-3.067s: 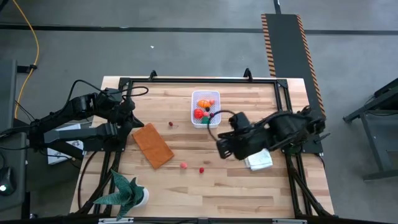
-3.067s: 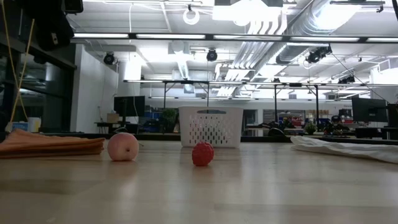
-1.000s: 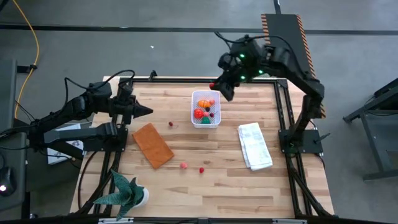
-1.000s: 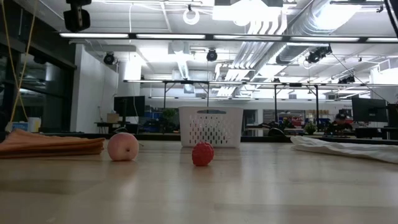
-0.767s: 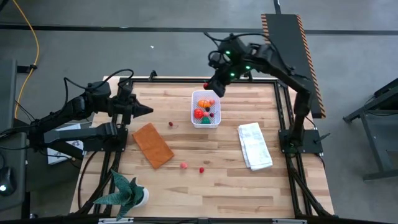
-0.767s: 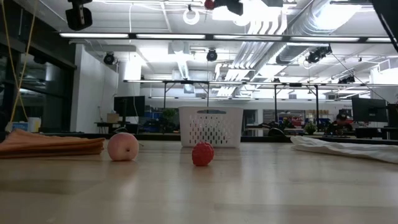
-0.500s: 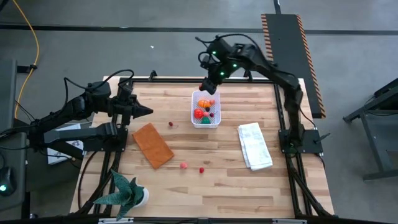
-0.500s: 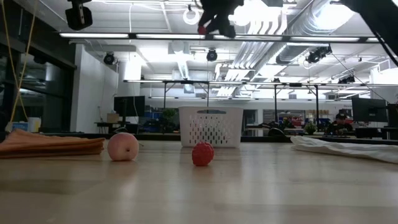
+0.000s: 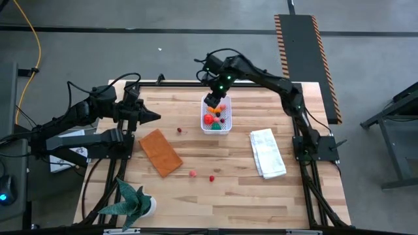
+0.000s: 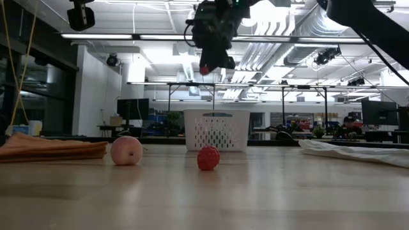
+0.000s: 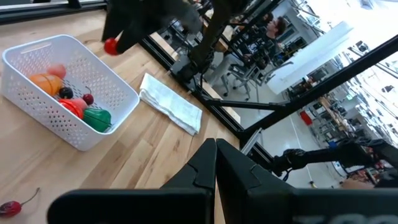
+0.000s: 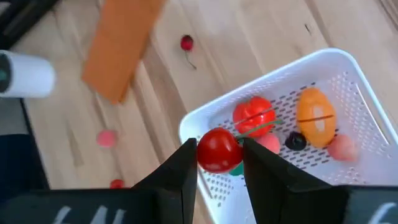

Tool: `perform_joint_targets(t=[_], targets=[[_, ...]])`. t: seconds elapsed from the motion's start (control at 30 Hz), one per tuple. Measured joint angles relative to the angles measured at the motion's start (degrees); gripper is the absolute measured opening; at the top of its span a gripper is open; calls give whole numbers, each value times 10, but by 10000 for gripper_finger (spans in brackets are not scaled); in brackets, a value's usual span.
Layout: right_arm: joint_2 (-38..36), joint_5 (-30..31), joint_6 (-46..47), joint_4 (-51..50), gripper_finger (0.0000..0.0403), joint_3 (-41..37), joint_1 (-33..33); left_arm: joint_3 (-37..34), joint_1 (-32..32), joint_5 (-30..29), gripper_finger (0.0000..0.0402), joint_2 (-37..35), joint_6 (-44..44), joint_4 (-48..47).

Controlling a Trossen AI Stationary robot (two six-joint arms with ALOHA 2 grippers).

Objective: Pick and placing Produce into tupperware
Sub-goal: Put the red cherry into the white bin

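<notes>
I see a small red ball (image 12: 217, 150) pinched between the two fingers of my right pincer (image 12: 219, 163). The right wrist view shows this best: the ball hangs above the white tub (image 12: 323, 59), over its rim. From the high view I only see the right pincer (image 9: 213, 100) over the tub (image 9: 216, 114) at the far side of the bench (image 9: 228, 196); the ball is too small to make out there. The low view shows the ball (image 10: 204, 69) held high in the air.

Inside the tub sit a red tomato piece (image 12: 253, 116), an orange piece (image 12: 316, 116), a dark berry (image 12: 295, 141), a pink piece (image 12: 341, 148) and a green piece (image 11: 95, 118).

On the bench lie a cherry (image 9: 179, 130), a pink peach (image 10: 126, 151) and a red berry (image 10: 208, 158), all well apart from the tub. An orange flat pad (image 9: 160, 151), a white cloth (image 9: 268, 153) and a green plant (image 9: 130, 201) are there too.

My left pincer (image 11: 216, 163) is shut and empty, waiting at the left side of the bench.
</notes>
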Motion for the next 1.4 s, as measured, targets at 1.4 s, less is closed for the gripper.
perform_joint_targets(t=[1.4], targets=[[111, 102, -54, 36, 95, -117, -19, 0, 0, -17, 1, 0, -33, 0]])
